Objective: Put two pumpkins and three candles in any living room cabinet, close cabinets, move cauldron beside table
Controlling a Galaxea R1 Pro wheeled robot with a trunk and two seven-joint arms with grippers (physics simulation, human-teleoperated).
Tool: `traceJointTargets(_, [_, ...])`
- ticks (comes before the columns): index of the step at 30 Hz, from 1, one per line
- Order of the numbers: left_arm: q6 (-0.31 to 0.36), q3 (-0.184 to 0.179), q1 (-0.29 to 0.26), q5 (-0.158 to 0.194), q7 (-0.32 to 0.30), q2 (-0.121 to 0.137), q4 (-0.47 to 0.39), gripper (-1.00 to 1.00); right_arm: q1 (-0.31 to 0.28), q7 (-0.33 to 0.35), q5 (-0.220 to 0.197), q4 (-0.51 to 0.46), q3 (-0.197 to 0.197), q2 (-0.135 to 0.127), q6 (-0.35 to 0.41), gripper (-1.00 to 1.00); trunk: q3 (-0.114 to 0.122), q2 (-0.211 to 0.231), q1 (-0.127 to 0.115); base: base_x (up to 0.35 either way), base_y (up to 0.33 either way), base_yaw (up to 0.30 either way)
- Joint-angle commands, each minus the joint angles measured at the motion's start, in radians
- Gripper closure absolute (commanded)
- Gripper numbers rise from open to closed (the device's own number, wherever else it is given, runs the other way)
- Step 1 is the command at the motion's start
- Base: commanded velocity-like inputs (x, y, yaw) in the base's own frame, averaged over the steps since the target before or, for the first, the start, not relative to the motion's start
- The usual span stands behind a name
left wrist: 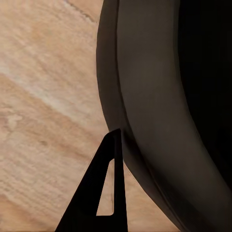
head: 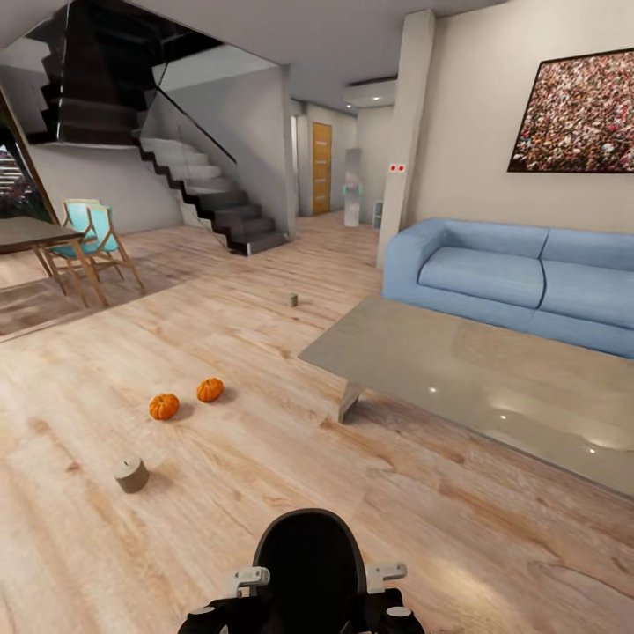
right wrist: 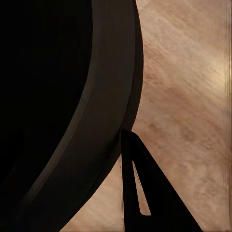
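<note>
Sunlight is falling across the pale wooden plank floor (head: 264, 493) of a living room, where two small orange ribbed pumpkins (head: 164, 406) are lying just beside each other. A short grey-brown cylindrical candle (head: 132, 475) is lying nearer the robot, and a second small candle (head: 293, 300) is standing well apart, farther off. To the right, a low glossy grey coffee table (head: 493, 387) is standing in front of a light-blue sofa (head: 519, 277). A dark staircase (head: 211, 194) is rising at the back. At each wrist, one black triangular finger (left wrist: 104, 193) of the left tool and one finger (right wrist: 145, 193) of the right are showing beside the dark rounded cauldron (head: 308, 555); whether either tool is wide or narrow cannot be told.
</note>
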Motion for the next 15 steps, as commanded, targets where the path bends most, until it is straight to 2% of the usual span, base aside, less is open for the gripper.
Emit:
traceJointTargets(1, [0.007,-0.002,0.001,0.004,-0.002,0.002,-0.005,1.00,-0.002,0.078,-0.079,-0.014,0.003,-0.002,0.004,1.00,-0.002,0.000,0.000,0.000,0.000,-0.270])
traceJointTargets(15, [0.007,-0.002,0.001,0.005,-0.002,0.002,-0.005,1.00,-0.002,0.083,-0.079,-0.011,0.003,-0.002,0.004,1.00,-0.012,0.000,0.000,0.000,0.000,-0.263])
